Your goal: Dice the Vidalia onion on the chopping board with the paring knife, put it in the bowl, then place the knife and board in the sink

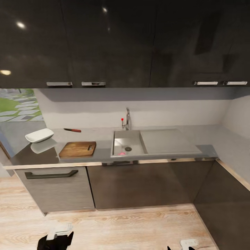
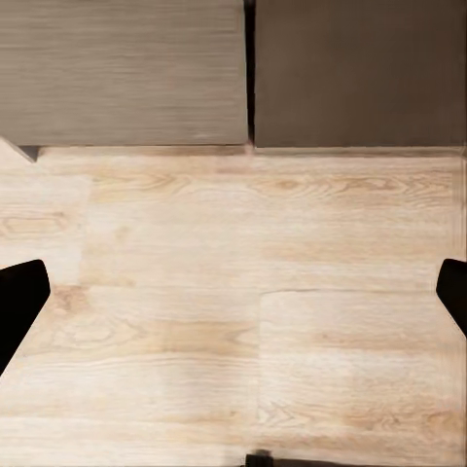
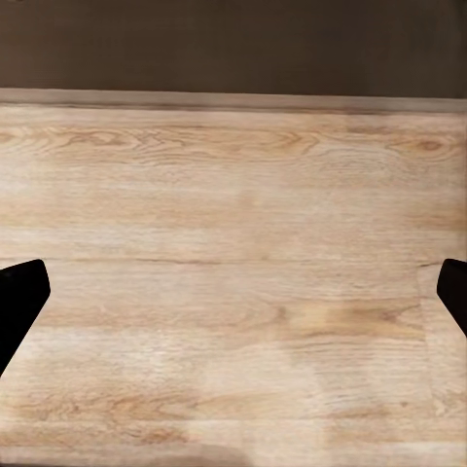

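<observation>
The grey countertop runs across the head view with the sink set in its middle. A small pinkish onion lies at the basin's front edge beside the drain. The brown chopping board rests left of the sink. Behind it is the red-handled paring knife, and the white bowl sits at the far left. My left gripper and right gripper hang low over the wood floor, well short of the counter. Both are open and hold nothing.
A chrome tap stands behind the basin, and the drainboard spreads to its right. Dark upper cabinets overhang the counter. A drawer with a dark handle is under the bowl. A second cabinet run makes a corner at right.
</observation>
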### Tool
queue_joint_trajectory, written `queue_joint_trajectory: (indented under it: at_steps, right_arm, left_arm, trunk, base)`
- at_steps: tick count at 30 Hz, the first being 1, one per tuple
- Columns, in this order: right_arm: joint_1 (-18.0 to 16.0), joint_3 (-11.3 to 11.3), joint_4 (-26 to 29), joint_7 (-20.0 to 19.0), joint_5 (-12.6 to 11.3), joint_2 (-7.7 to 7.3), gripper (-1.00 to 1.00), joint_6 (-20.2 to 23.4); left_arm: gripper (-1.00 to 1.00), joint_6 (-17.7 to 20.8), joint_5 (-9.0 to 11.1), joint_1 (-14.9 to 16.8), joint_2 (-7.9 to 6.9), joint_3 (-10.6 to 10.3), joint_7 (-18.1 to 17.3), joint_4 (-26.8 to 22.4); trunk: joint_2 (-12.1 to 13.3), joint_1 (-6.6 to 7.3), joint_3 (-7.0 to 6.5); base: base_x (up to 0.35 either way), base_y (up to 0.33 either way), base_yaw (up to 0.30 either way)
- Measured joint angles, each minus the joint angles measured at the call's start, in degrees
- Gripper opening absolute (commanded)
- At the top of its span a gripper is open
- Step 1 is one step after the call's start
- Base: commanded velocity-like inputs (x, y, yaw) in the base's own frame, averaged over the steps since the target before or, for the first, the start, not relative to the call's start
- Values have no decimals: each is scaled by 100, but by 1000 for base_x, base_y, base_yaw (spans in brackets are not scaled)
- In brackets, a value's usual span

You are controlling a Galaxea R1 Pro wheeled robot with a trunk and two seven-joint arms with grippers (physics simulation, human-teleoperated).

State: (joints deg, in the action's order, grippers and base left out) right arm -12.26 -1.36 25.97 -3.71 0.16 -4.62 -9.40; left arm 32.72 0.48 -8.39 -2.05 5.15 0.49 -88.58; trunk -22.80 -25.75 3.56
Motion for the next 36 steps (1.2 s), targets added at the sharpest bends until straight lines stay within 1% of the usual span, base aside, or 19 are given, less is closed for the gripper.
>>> queue_joint_trajectory:
  at_steps: [1, 3, 4, 8, 9, 10, 15, 16, 21, 23, 25, 26, 27, 29, 32, 33, 34, 35, 36]
  right_arm:
    - [0, 0, 0, 0, 0, 0, 100, 0]
    - [0, 0, -1, 0, 0, 0, 100, 0]
    - [0, 0, 0, 0, 0, 0, 100, 0]
    - [1, 0, 0, 0, 0, 0, 100, 0]
    - [1, 0, 0, -1, 0, 0, 100, 0]
    - [1, 0, -2, 0, 0, 0, 100, 0]
    - [2, 0, 0, 1, 0, 0, 100, 0]
    - [1, 0, -3, 1, 0, 0, 100, 0]
    - [0, 0, -5, 0, 0, 0, 100, 0]
    - [0, 0, -4, 0, 0, 0, 100, 0]
    - [0, 0, -6, 2, 0, 0, 100, 0]
    - [0, 0, -6, 6, 0, 0, 100, 0]
    - [0, 0, -5, 12, 0, 0, 100, 0]
    - [0, 0, -7, 44, 0, 5, 100, -2]
    - [0, 0, -8, 81, 0, 8, 100, -4]
    - [0, 0, -9, 94, 0, 8, 100, -6]
    - [0, 0, -9, 100, 0, 8, 100, -7]
    - [0, 0, -9, 108, 0, 9, 100, -8]
    - [0, 0, -9, 111, 0, 9, 100, -8]
  left_arm:
    - [100, 172, 0, 170, 2, -82, 1, -3]
    - [100, 325, -3, 343, 2, -177, 1, -5]
    - [100, 444, -3, 507, 3, -255, 3, -7]
    - [100, 763, -1, 986, 54, -374, 5, -10]
    - [100, 880, 0, 1130, 95, -390, 3, -11]
    - [100, 1138, 4, 1459, 172, -410, 0, -6]
    - [100, 1293, -1, 1923, 211, -420, 0, -3]
    - [100, 1320, 3, 2154, 260, -437, 0, 3]
    - [100, 1357, 2, 2771, 440, -463, 5, 69]
    - [100, 1533, -3, 3002, 489, -465, 6, 105]
    - [100, 2017, -4, 3361, 538, -470, 6, 149]
    - [100, 2186, -3, 3556, 554, -490, 8, 191]
    - [100, 2240, -3, 3659, 560, -509, 11, 224]
    - [100, 2358, 3, 4046, 585, -626, 19, 411]
    - [100, 2404, -3, 4446, 646, -710, 26, 713]
    - [100, 2415, -3, 4645, 681, -731, 27, 920]
    - [100, 2419, -9, 4754, 702, -739, 28, 1045]
    - [100, 2422, -10, 4965, 745, -749, 31, 1318]
    - [100, 2423, -15, 5084, 768, -753, 33, 1477]
  trunk:
    - [0, 0, 0]
    - [0, 0, 0]
    - [0, 0, 0]
    - [1, 0, -2]
    - [1, 0, -2]
    - [1, 0, -3]
    - [1, 0, -2]
    - [1, 0, -3]
    - [1, 0, -2]
    - [1, 0, -2]
    - [1, 0, -2]
    - [1, 0, -2]
    - [1, 0, -2]
    - [1, 0, -2]
    - [1, 0, -2]
    - [2, 0, -2]
    - [1, 0, -2]
    - [2, 0, -2]
    - [1, 0, -2]
  base:
    - [0, 0, -84]
    - [0, 0, -112]
    - [0, 0, -138]
    - [0, 0, -166]
    - [0, 0, -195]
    - [0, 0, -202]
    - [0, 0, -218]
    - [0, 0, -176]
    - [0, 0, -49]
    - [0, 0, -10]
    - [0, 0, -4]
    - [0, 0, -3]
    - [0, 0, -2]
    - [0, 0, -1]
    - [0, 0, 0]
    - [0, 0, 0]
    - [0, 0, 0]
    - [0, 0, 0]
    - [0, 0, 0]
